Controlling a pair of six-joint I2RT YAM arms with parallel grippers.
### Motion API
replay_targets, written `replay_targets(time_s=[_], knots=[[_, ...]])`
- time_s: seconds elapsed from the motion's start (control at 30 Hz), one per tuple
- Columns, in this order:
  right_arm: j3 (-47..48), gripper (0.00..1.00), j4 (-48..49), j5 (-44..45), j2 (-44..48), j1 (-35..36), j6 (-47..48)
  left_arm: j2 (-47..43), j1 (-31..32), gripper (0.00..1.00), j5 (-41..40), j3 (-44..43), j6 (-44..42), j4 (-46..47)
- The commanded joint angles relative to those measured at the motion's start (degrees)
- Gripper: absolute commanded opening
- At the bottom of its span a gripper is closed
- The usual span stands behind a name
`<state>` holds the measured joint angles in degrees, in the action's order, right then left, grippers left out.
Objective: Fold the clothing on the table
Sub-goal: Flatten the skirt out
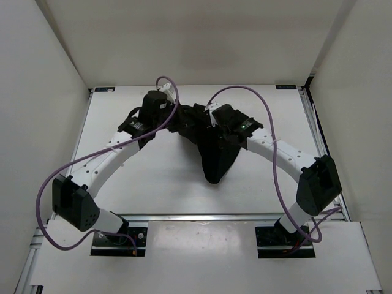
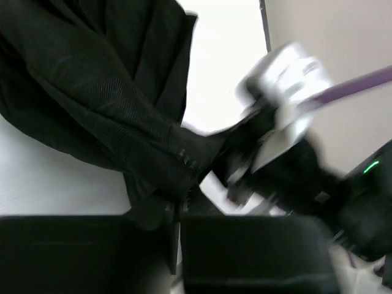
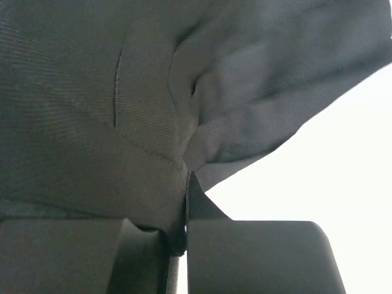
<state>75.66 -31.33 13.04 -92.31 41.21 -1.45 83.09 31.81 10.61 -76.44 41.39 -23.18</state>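
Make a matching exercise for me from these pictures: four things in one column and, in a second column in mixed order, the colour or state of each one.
Column one
1. clothing
2. table
3. cable
4. right hand

Column two
A. purple, thin and looping
B. shut on the clothing
C. white and flat
D. black and crumpled, bunched between the two arms

Pairs: 1-D, 2-C, 3-A, 4-B
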Motion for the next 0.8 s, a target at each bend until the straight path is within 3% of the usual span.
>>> replay_targets(time_s=[0.0,0.03,0.07,0.1,0.2,0.43,0.6,0.77], knots=[[4.40,0.00,-0.65,3.32,4.76,-3.58,-0.12,-5.13,-3.42,0.16,7.12,3.40,-2.35,1.74],[4.85,0.01,-1.10,2.96,5.56,-4.55,-0.04,-6.52,-4.38,0.43,7.40,5.41,-3.75,0.25],[5.02,0.00,-1.27,2.87,6.09,-4.73,-0.30,-7.67,-5.26,0.64,8.19,7.87,-4.46,-0.20],[4.76,0.00,-1.54,2.61,7.05,-5.35,0.04,-8.72,-5.36,0.98,8.20,10.59,-5.86,-0.98],[3.36,0.00,-0.40,2.17,8.37,-5.44,0.66,-13.21,-5.89,0.98,7.76,18.41,-7.81,-2.30],[3.18,0.00,0.04,1.29,8.90,-7.37,0.31,-17.87,1.93,0.99,5.83,30.99,-4.92,0.15],[1.25,0.00,-0.31,0.50,9.43,-8.25,-0.22,-18.32,9.30,0.99,3.73,32.50,-2.54,6.47],[1.59,0.00,-0.74,0.06,10.14,-7.38,-0.48,-13.04,20.02,0.98,-10.49,28.90,-7.10,2.53]])
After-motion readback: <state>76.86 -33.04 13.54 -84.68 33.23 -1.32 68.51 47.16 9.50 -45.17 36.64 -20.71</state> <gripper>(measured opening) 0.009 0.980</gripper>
